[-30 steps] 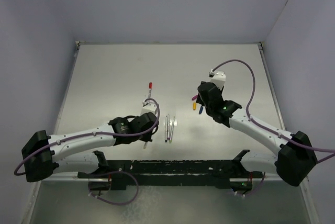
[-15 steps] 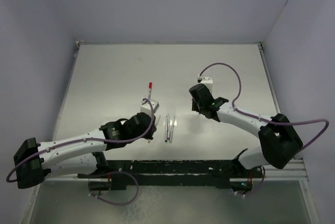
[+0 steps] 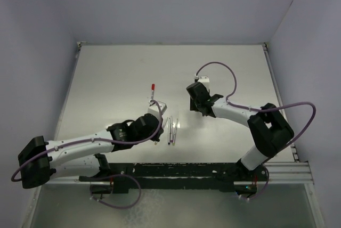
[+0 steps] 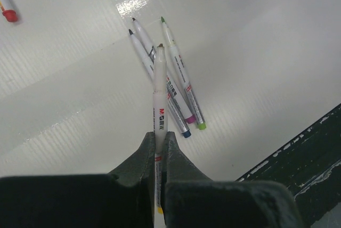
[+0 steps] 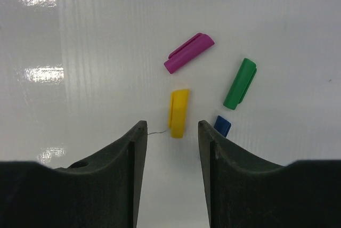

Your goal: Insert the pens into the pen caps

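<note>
**Largest to smallest.** White ribbed plastic counter (image 3: 106, 73). The left arm (image 3: 80, 145) reaches from the near left corner toward the middle. The right arm (image 3: 234, 113) folds back from the near right corner to a spot right of centre.

**Left gripper** (image 4: 159, 138): jaws clamped on one pale grey-white marker pen (image 4: 160, 89). It is held low on the barrel, so the uncapped tip projects forward, free to meet a cap.

**Right gripper** (image 5: 171, 125): jaws apart and empty, one finger on either side of the stubby yellow plastic cap (image 5: 178, 112), apparently lining up a pinch.

**Pens:** three loose grey-white pens (image 4: 181, 100) lie fanned together near the middle, toward the near edge. A fifth pen wearing a red cap (image 3: 152, 92) lies apart, farther from that edge, and is probably finished.

**Caps:** the magenta cap (image 5: 189, 53), green cap (image 5: 240, 83) and blue cap (image 5: 222, 125) lie close around the yellow one, none touching it. The blue one is partly hidden by a finger. The held barrel's yellowish rear end suggests the yellow cap is its match.
</note>
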`<state>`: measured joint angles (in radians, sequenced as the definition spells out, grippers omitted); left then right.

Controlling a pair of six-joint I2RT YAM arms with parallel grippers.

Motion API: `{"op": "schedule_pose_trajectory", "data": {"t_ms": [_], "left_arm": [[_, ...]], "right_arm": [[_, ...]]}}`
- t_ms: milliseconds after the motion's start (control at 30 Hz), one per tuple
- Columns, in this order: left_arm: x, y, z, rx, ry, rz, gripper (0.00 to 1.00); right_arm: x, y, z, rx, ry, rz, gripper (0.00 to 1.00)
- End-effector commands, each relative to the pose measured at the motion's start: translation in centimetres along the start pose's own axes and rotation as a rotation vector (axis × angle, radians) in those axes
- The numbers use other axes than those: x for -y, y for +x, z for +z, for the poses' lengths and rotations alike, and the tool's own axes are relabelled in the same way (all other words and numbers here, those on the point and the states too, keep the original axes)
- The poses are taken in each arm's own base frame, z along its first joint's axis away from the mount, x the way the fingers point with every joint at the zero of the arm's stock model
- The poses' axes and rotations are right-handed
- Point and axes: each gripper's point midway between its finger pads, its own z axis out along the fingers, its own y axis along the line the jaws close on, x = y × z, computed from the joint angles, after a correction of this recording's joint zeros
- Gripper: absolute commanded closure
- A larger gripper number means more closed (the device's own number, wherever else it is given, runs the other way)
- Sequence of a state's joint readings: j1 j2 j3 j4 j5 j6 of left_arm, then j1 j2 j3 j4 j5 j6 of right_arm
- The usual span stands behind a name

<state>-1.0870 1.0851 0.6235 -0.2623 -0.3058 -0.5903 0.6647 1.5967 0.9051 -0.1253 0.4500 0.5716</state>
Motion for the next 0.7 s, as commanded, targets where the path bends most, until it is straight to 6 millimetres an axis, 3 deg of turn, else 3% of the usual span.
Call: {"op": "schedule_pose_trajectory", "data": {"t_ms": [0, 667], "left_arm": [[1.3, -1.7, -0.5, 0.068, 0.062, -0.03, 1.0], [1.3, -1.6, -0.3, 0.067, 0.06, -0.042, 1.0]], "right_arm": [[-0.9, -2.0, 0.4, 0.031, -0.026, 0.041, 0.54], [-0.4, -1.4, 2.8, -0.005, -0.016, 0.069, 0.57]]}}
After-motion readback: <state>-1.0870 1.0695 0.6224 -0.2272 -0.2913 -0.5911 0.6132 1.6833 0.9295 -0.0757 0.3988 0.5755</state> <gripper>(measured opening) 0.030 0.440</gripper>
